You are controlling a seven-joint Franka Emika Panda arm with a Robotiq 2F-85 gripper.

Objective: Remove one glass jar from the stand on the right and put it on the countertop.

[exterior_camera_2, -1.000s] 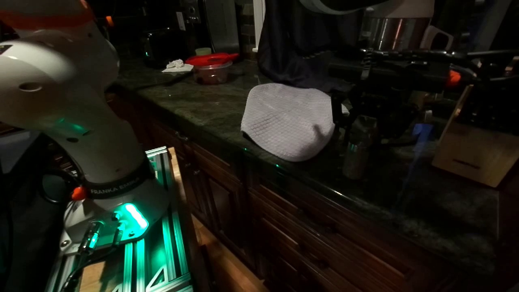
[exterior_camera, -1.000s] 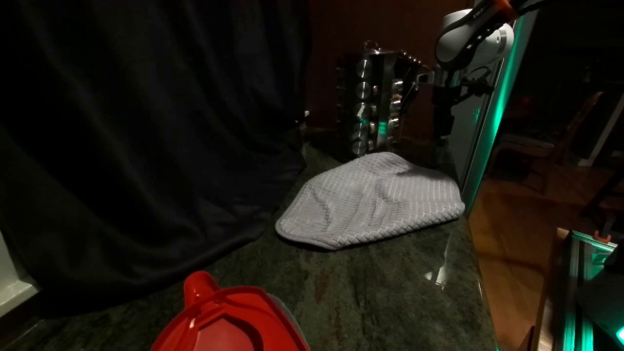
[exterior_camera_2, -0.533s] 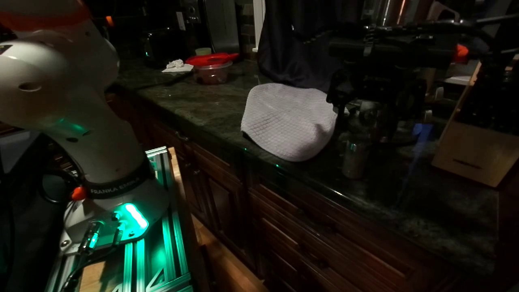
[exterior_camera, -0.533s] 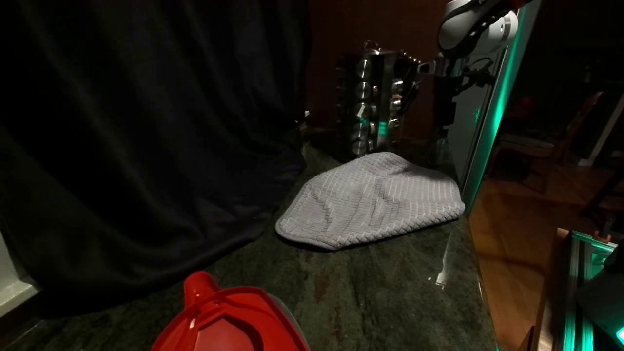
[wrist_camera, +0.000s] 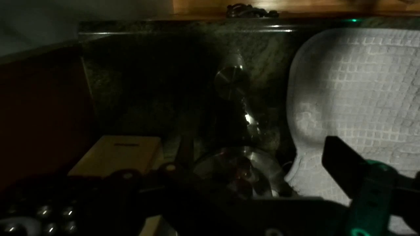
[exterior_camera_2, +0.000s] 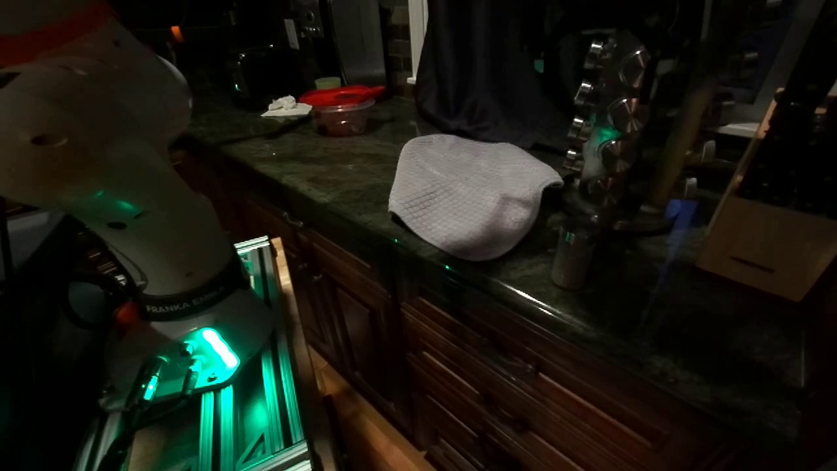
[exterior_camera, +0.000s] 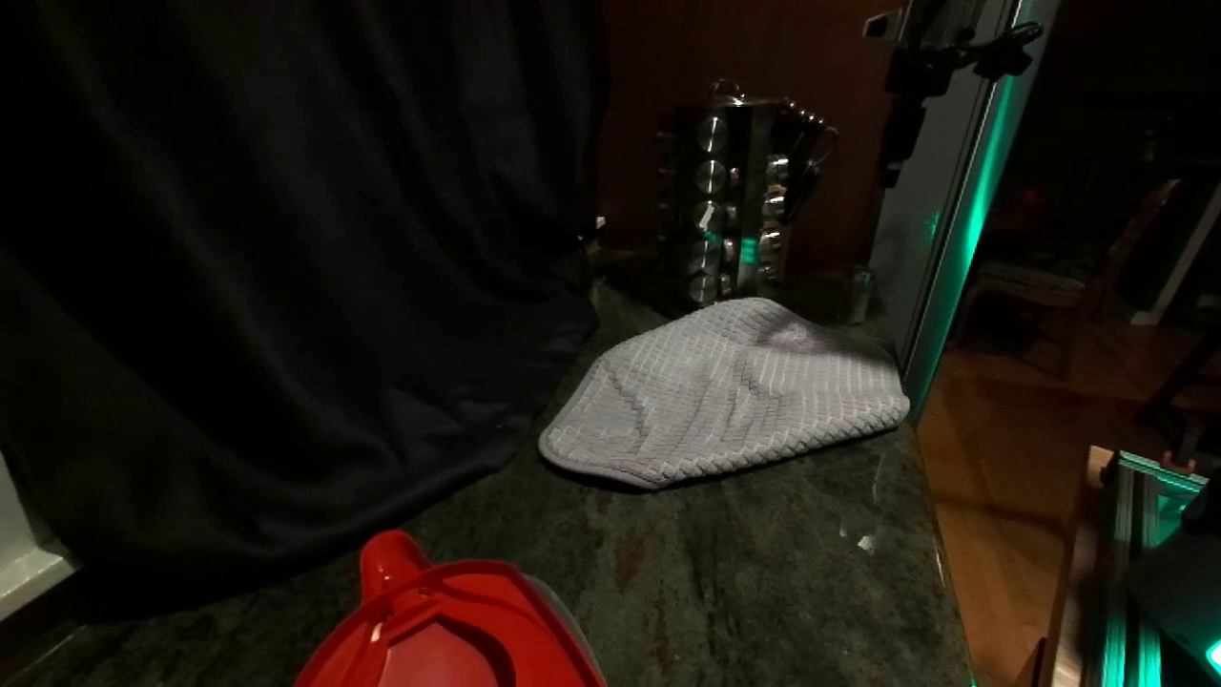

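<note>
Got a glass jar [exterior_camera: 859, 296] upright on the countertop [exterior_camera: 744, 572], with the gripper [exterior_camera: 894, 174] well above.
Looking at a tiered spice rack [exterior_camera: 754, 181] to the left of the jar, full of round shiny jar lids [exterior_camera: 711, 176], plus a rumpled grey waffle-weave cloth [exterior_camera: 734, 391] just in front. The gripper's open and empty, tbh. Also spotting a red plastic lid [exterior_camera: 458, 634] cut off at the bottom, a black curtain [exterior_camera: 286, 286] down the left and a wooden chair [exterior_camera: 1035, 277] off right.

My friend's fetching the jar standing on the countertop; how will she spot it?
On the dark stone countertop lies a pale cloth. Beside it, near the edge, stands a clear jar with a metal lid; unlike the sideways jars in the rack, it stands upright, alone.
</note>
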